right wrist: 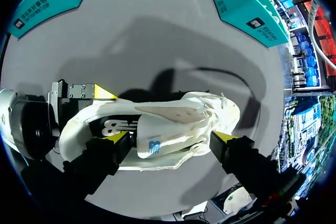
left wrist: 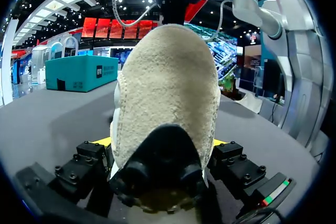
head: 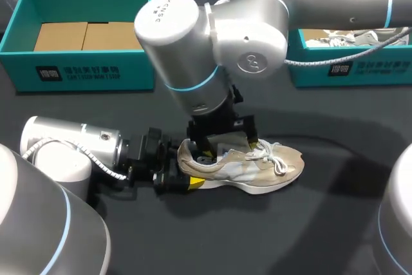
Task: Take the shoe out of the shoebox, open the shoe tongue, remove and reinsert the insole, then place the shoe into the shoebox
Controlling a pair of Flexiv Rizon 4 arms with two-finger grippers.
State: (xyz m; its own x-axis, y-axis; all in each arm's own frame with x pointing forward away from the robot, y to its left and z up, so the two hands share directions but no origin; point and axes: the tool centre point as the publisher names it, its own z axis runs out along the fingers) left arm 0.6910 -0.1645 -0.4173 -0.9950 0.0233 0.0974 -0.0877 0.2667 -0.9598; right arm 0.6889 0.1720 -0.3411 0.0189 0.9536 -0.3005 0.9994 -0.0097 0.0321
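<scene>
A beige and white sneaker (head: 264,169) lies on its sole on the dark table, toe to the right. My left gripper (head: 180,175) lies low at the heel, one finger pressed against each side of it. In the left wrist view the suede heel (left wrist: 168,77) fills the gap between those fingers (left wrist: 231,161). My right gripper (head: 224,141) hangs open just above the shoe's mouth and tongue. From its wrist the shoe (right wrist: 199,114) lies ahead of the right gripper (right wrist: 173,140), with a white tongue (right wrist: 157,142) bearing a blue mark showing at the opening.
A teal shoebox (head: 84,72) with brown cardboard inside stands at the back left. A second teal box (head: 360,69) holding a white sneaker stands at the back right, partly behind my right arm. Bare tabletop lies in front of the shoe.
</scene>
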